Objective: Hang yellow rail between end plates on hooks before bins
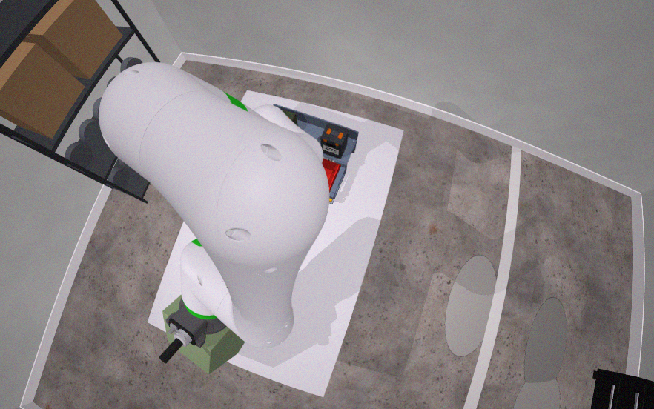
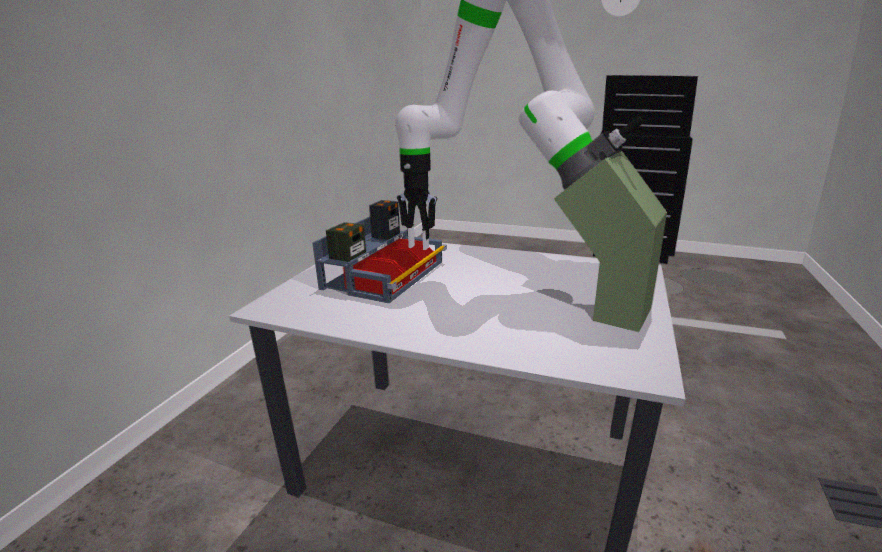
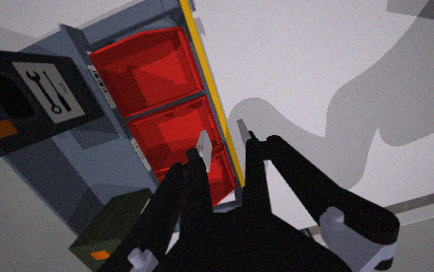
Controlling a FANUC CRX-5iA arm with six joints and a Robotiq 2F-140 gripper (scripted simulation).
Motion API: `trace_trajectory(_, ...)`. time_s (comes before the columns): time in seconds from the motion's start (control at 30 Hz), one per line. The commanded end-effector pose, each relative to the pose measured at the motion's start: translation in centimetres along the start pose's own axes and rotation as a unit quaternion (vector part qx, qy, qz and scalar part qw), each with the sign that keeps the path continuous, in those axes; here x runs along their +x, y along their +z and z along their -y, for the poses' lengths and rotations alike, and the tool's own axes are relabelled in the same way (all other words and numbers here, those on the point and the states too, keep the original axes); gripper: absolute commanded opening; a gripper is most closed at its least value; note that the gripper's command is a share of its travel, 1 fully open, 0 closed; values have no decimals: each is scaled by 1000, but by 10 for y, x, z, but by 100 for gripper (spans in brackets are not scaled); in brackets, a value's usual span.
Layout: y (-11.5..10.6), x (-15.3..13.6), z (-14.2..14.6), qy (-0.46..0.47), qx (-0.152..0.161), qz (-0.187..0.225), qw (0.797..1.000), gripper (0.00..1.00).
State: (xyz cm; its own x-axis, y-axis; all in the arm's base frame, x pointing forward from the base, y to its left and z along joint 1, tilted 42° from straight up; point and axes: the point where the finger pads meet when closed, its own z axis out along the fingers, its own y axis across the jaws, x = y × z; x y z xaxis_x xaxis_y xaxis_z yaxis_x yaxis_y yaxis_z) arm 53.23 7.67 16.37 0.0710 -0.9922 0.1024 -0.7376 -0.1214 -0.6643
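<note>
Lifting straight up is the move: gripper fingers are parted, gripping nothing, straddling the yellow rail, which looks seated, hooks hidden.

Plain grey walls, white skirting, mottled concrete floor. White tabletop on dark legs. Black louvred cabinet behind; shelf rack with cardboard boxes in the corner.

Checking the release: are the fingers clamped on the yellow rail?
No; in the wrist view the fingers stand apart, one on each side of the rail, with gaps showing.
</note>
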Motion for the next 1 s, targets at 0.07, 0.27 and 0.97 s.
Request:
trace_trajectory(0.07, -3, 0, 0, 0, 0, -1, 1000, 30)
trace_trajectory(0.27, -35, 0, 0, 0, 0, -1, 1000, 30)
trace_trajectory(0.97, -33, 0, 0, 0, 0, -1, 1000, 30)
